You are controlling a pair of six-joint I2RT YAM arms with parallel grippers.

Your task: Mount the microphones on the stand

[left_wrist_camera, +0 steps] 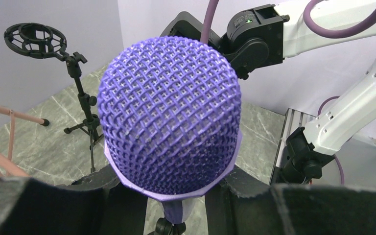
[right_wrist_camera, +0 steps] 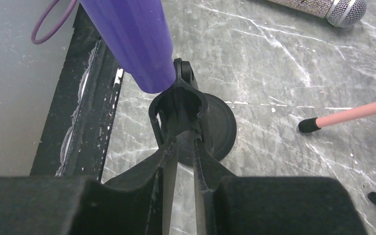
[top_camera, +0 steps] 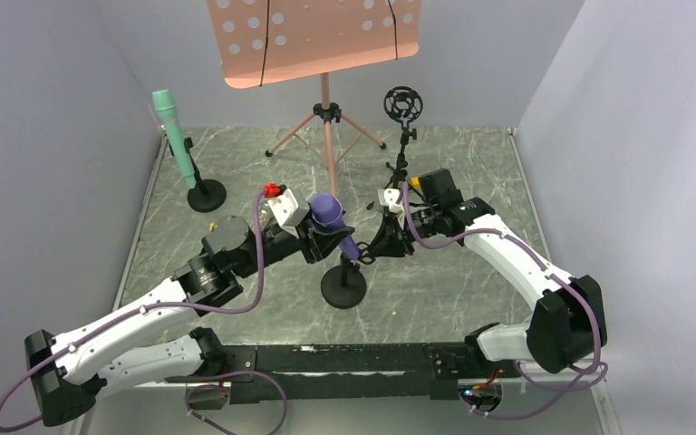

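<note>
Grasping the purple microphone [left_wrist_camera: 169, 112] just below its mesh head, the left hand [top_camera: 323, 237] is clenched on the body, with a black finger on either side of it. The microphone is tilted, head up and tail down toward the middle of the desk [top_camera: 471, 181]. In the right wrist view its smooth purple tail comes down to the upper left rim of the black clip [right_wrist_camera: 176, 105]; whether it has entered the clip's cradle cannot be told. The clip tops a short stand with a round black base [right_wrist_camera: 223, 129] on the marbled desk surface. The right hand [right_wrist_camera: 186, 144] reaches in from the opposite side with its fingers drawn almost together, a thin gap between them and their tips against the lower part of the clip. Whether they pinch it or merely rest there I cannot tell. The glittery silver microphone [right_wrist_camera: 323, 6] lies flat on the desk beyond that stand. The mint green microphone [top_camera: 170, 131] sits head up and leaning in its own stand near the back left corner. Behind stand a pink music stand [top_camera: 313, 36] and a black ring-shaped shock mount [top_camera: 403, 102] on a small tripod.
</note>
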